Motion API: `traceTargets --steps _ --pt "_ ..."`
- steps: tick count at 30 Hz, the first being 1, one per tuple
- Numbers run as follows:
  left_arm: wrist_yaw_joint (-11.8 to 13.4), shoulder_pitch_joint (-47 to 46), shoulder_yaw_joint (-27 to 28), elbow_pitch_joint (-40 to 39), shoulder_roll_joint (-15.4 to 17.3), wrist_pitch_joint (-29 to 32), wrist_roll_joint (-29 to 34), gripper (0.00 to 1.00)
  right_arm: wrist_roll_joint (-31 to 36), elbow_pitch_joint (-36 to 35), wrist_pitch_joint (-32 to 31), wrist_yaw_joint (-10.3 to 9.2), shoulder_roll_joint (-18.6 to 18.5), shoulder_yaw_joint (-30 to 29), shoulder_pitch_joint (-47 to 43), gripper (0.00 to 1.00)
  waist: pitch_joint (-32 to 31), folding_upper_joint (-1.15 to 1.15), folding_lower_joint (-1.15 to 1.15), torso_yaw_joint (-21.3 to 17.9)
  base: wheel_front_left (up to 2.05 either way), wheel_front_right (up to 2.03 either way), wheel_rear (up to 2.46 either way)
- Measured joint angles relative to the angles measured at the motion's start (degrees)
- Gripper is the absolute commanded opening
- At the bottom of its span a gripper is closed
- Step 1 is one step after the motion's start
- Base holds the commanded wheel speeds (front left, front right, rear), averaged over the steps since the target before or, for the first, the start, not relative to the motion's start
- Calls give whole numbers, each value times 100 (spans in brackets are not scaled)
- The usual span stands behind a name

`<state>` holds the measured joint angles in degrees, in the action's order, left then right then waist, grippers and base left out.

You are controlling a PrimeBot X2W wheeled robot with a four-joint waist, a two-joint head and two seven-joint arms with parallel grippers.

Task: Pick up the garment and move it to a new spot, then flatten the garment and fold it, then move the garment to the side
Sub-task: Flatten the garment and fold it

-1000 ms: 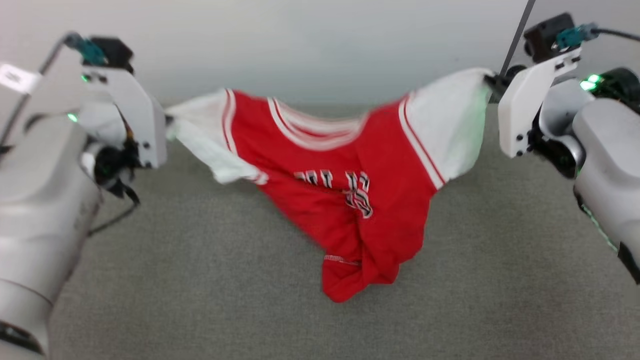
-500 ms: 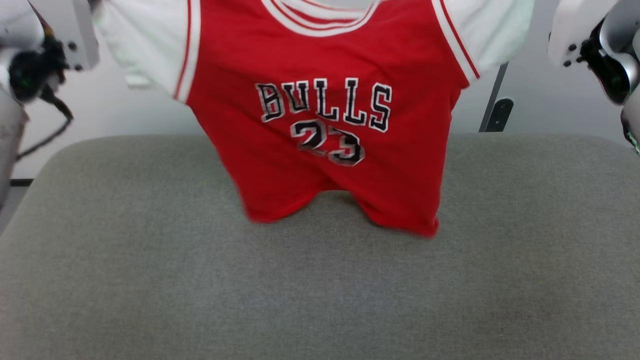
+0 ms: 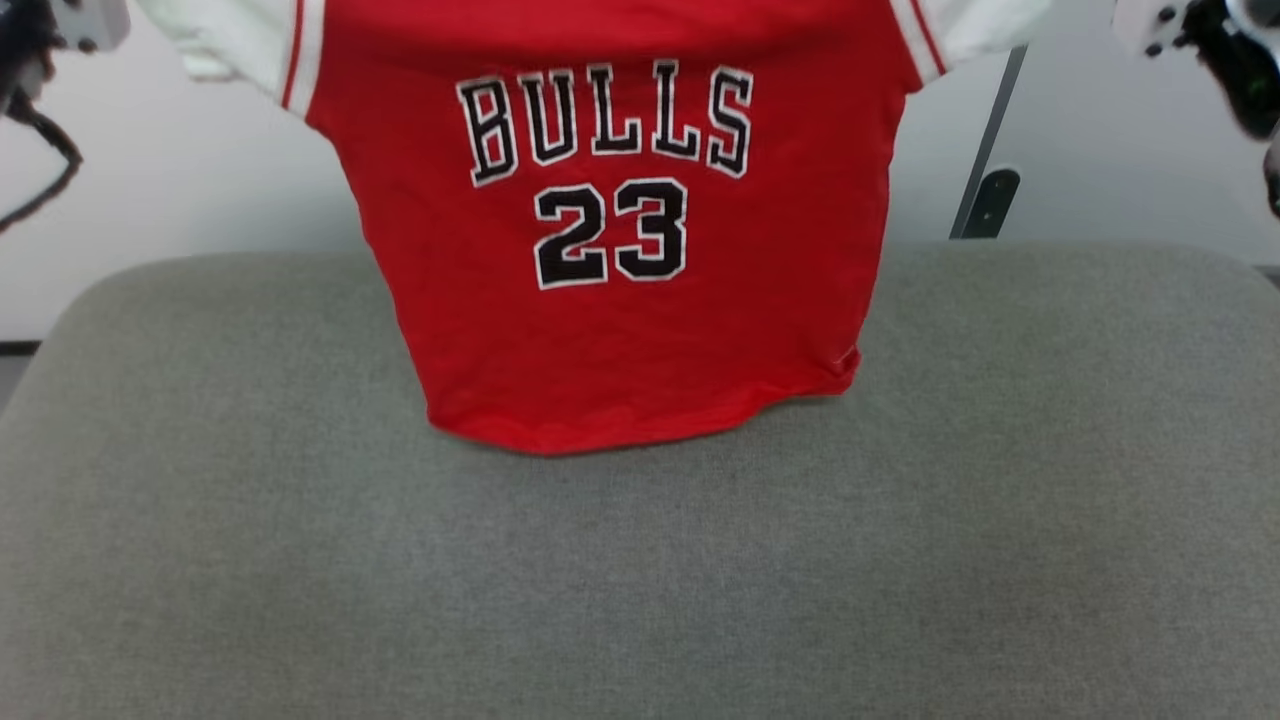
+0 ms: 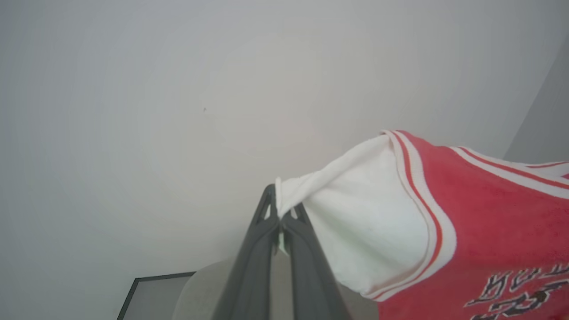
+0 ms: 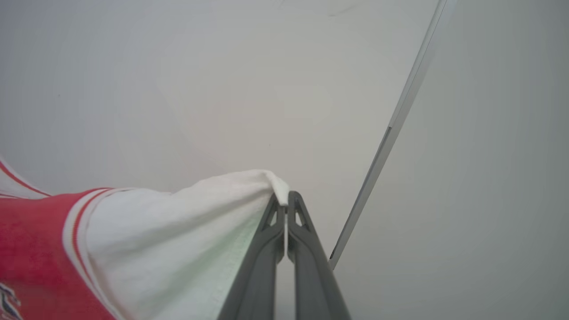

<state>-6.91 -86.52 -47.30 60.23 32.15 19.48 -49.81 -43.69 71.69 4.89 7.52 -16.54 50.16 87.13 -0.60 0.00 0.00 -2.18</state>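
The garment (image 3: 610, 340), a red shirt with white sleeves and black "BULLS 23" lettering, hangs spread out in the air above the grey cushion (image 3: 640, 580). Its hem hovers at or just above the cushion's far part. My left gripper (image 4: 280, 209) is shut on the tip of one white sleeve (image 4: 355, 231). My right gripper (image 5: 284, 200) is shut on the tip of the other white sleeve (image 5: 186, 231). In the head view, parts of both wrists sit at the top corners, with the sleeves running up out of frame.
The grey fabric cushion has rounded far corners and a pale wall (image 3: 180, 190) behind it. A dark metal post (image 3: 985, 170) stands against the wall at the right. A black cable (image 3: 40, 180) dangles at the upper left.
The shirt was lifted from a sagging bunch into a flat hanging spread, and its hem has smoothed out. Both grippers rose, so the arms moved toward the top corners.
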Motion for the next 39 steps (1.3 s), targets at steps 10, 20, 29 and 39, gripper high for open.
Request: traceTargets --steps 10,20,29,39 --pt "204 -902 4 214 -107 -760 293 0 219 197 651 0 56 -381 939 0 808 0 0 -51 0 0 0" --pt "532 -2509 73 252 -604 -1705 611 0 1592 138 1007 0 -190 -1500 2449 0 2146 0 0 -100 0 0 0" --pt "531 -3572 154 497 -1117 -2526 703 0 4263 -1475 1023 0 -108 -4176 2145 0 3353 0 0 -70 0 0 0" --pt "277 -3304 109 1095 -1340 -2862 624 0 6085 -1905 1023 0 971 -5923 1209 0 4080 0 0 76 0 0 0"
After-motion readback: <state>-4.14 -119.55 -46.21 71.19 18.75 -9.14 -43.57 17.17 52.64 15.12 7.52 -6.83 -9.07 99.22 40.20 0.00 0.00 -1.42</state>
